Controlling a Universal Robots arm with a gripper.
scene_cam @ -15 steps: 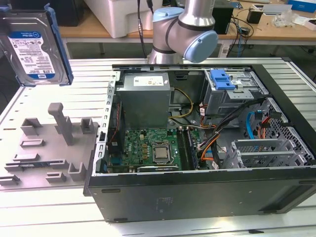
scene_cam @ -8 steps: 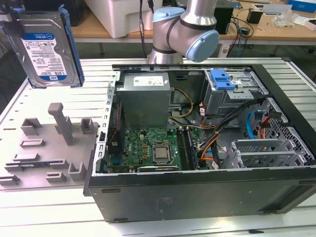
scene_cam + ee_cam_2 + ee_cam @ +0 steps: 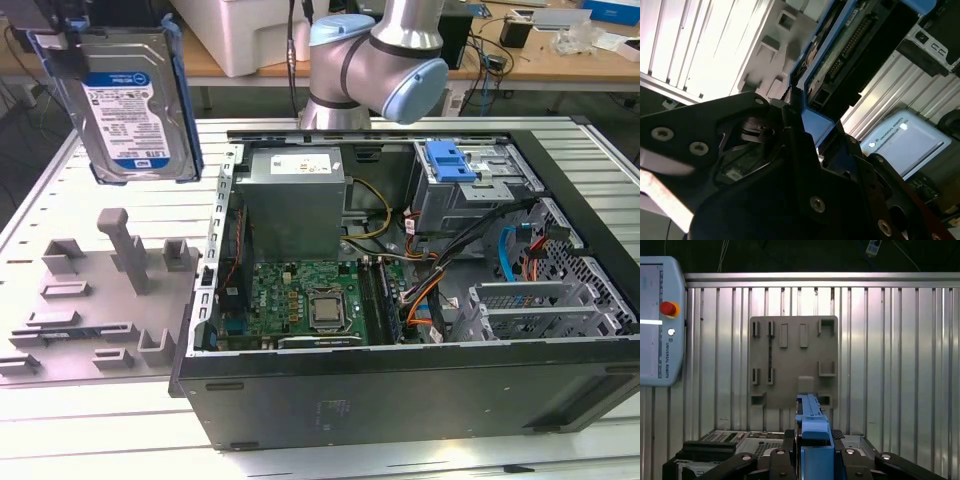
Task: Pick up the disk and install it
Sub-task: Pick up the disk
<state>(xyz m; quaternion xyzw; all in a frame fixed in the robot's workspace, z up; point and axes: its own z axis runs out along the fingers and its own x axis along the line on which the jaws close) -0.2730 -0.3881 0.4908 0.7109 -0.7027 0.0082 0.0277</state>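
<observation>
Carrying everything in the exterior view is a slatted metal table (image 3: 90,430), and on it lies an open computer case (image 3: 400,400) with its side off, boards and cables bare. Behind the case stands the arm (image 3: 385,60). Inside the case a grey power supply (image 3: 295,185) sits at the back, and toward the exterior view's right of it is a silver drive cage (image 3: 470,195) with a blue tab (image 3: 450,160) on top. Beside the case, on the exterior view's left, a grey holder board (image 3: 100,290) with slots and posts lies flat on the table. The disk (image 3: 125,100) hangs roughly upright in the air above that board, touching nothing below it, label toward the camera, well apart from the drive cage. The gripper (image 3: 813,440) is closed on the blue frame at the disk's edge, one finger on each side, as the first wrist view shows. By my reading the pick-up is done and the carry toward the case is the step in hand. The install would call for turning the disk to match its bay and lining it up squarely, since the cables near the cage look to leave little room.
</observation>
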